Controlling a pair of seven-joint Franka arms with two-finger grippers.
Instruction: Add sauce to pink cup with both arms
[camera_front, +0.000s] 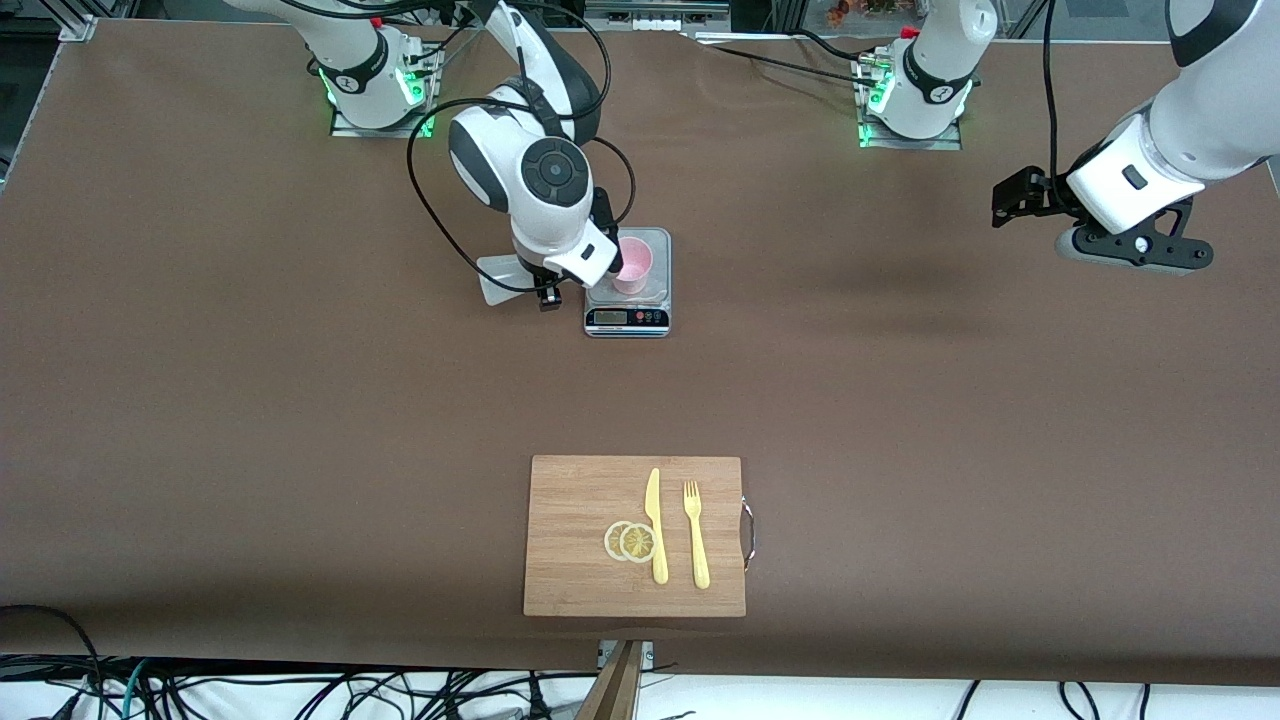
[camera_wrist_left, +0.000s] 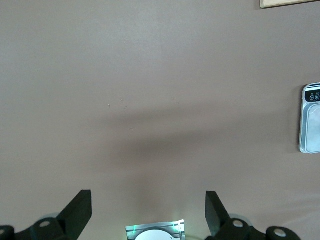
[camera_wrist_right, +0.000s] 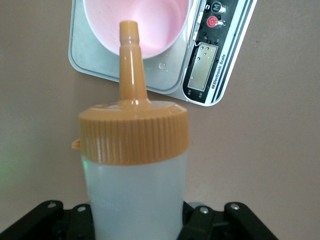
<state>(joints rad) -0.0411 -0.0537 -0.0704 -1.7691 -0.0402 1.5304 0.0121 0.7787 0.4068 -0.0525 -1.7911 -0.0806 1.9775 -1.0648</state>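
Right gripper (camera_front: 548, 290) is clamped on the sauce (camera_wrist_right: 134, 165), hanging just beside the scale (camera_front: 627, 318) on the side toward the right arm's end of the table, with the bottle tipped so its orange nozzle (camera_wrist_right: 131, 60) points at the rim of the pink cup (camera_front: 633, 265). That cup sits upright on the scale's plate, and from the right wrist view its inside looks pale and bare, no sauce that I can make out yet. So, by my reading, we're at the aiming step: the nozzle is lined up at the cup's lip, and the next move calls for bringing the tip squarely over the opening, tilting further and squeezing, gently, or the stuff lands on the scale. The bottle itself is translucent and whitish under a ribbed orange cap; how full it is I can't tell. Nearer the front camera lies a board (camera_front: 580, 590) with a knife, a fork and lemon slices, untouched. Over at the left arm's end of the table, the left gripper (camera_wrist_left: 148, 212) waits above bare tabletop, fingers spread wide and holding nothing.
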